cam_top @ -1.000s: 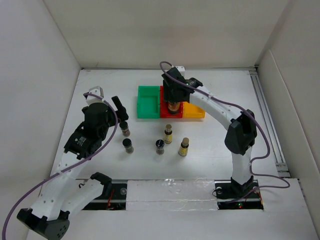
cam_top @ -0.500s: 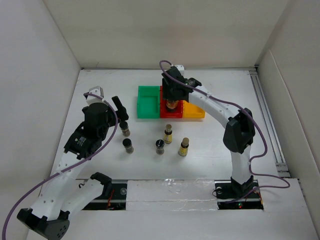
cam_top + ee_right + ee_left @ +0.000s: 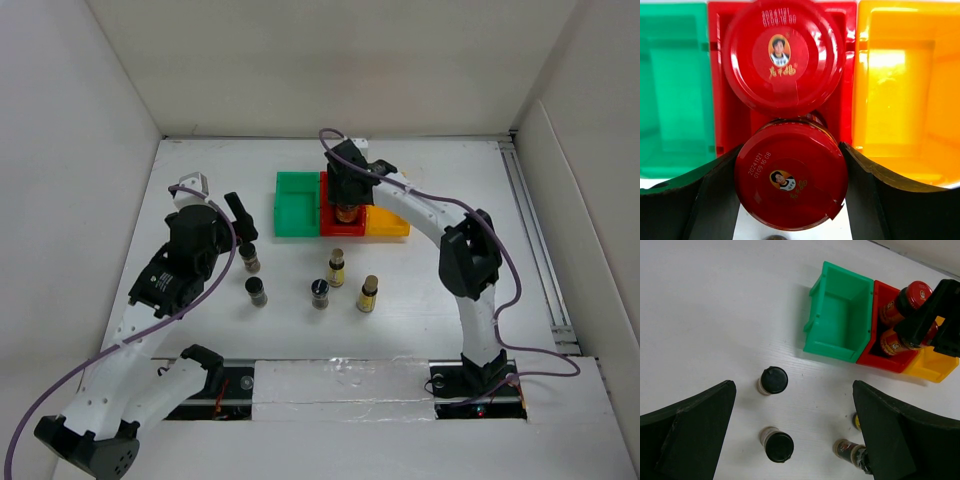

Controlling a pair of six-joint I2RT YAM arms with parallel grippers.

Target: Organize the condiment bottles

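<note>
while the left gripper [image 3: 796, 432] is being held spread above the black-capped bottles [image 3: 774, 380], a red-capped jar [image 3: 790, 177] is being pinched by the right gripper [image 3: 790, 150] in the red bin [image 3: 715, 75], seemingly being placed, with release needed next.

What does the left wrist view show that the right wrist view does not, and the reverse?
Only the left wrist view: black-capped bottles standing on the white table, framed by the open left pincer. Only the right wrist view: the portrait and date printed on the red caps. Both: green bin, red bin, yellow bin, and the right pincer gripping one red-capped jar beside the other red-capped jar.
</note>
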